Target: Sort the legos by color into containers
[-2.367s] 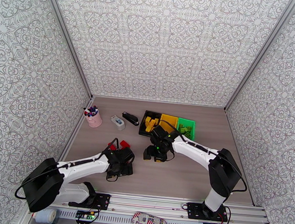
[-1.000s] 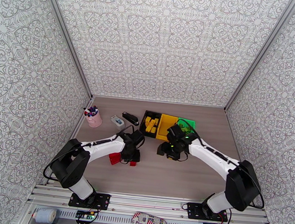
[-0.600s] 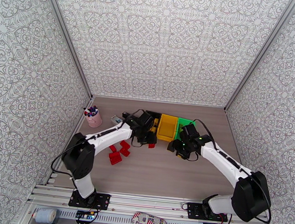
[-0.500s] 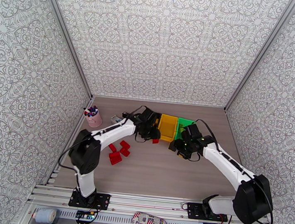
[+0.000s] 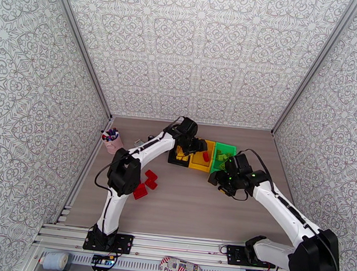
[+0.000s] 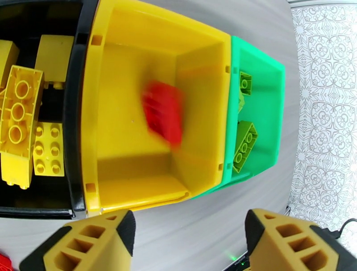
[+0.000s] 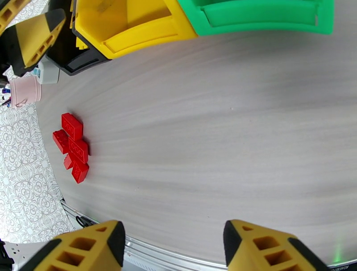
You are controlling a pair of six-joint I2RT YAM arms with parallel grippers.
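While the left gripper point(image 6: 187, 243) hangs with its fingers spread wide and nothing between them, a red brick point(image 6: 163, 111) shows as a blur inside the yellow bin point(image 6: 134, 189) beyond them; whether it touches the floor of the bin cannot be told. To one side the black bin point(image 6: 76, 133) touches the yellow one and holds several yellow bricks point(image 6: 18, 111). To the other side the green bin point(image 6: 267, 89) touches it and holds lime green bricks point(image 6: 244, 142). From above, the left arm reaches far across the table point(image 5: 197, 206) to these bins. The right gripper point(image 7: 174, 247) is also wide open and empty, over bare wood on the near side of the green bin. Well apart to the left, a cluster of red bricks point(image 7: 73, 147) lies on the table, touching one another. Farther back stand a pink pen cup point(image 7: 24, 91) and a small white box point(image 7: 47, 71).
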